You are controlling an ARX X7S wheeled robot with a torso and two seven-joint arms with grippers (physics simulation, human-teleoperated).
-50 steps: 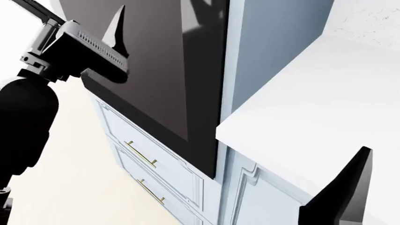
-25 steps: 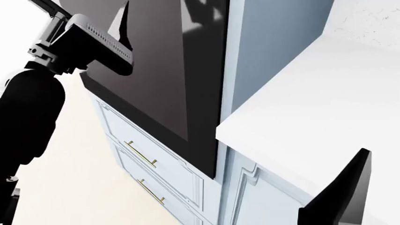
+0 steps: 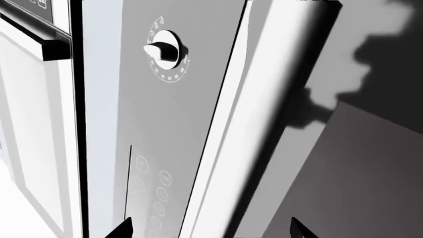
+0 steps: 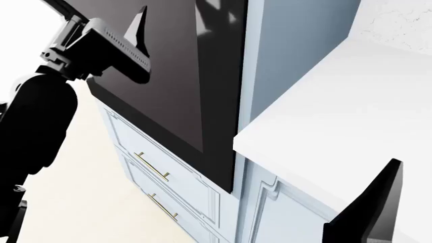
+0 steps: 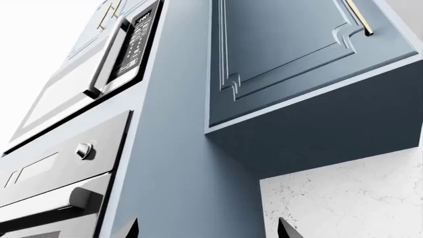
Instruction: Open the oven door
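Observation:
The oven door (image 4: 182, 86) is a large glossy dark panel with a black border, filling the upper middle of the head view. My left gripper (image 4: 128, 30) hovers at the door's upper left part, and one finger (image 4: 138, 28) stands against the glass. In the left wrist view its open fingertips (image 3: 126, 229) straddle a pale long bar (image 3: 264, 124) between the silver control panel (image 3: 158, 148) and the oven door's dark glass (image 3: 370, 173). My right gripper (image 5: 208, 228) is open and empty, low over the white counter (image 4: 337, 111). The oven (image 5: 53, 198) shows beside it.
Two pale blue drawers with brass handles (image 4: 152, 167) sit under the door. A tall blue cabinet side (image 4: 297, 40) stands right of the oven. A round knob (image 3: 165, 49) sits on the control panel. A black bar-handled appliance (image 5: 112, 59) and an upper cabinet (image 5: 284, 44) are above.
My left gripper and arm have shifted a little to the right and up along the door. The right gripper and the door have not visibly moved.

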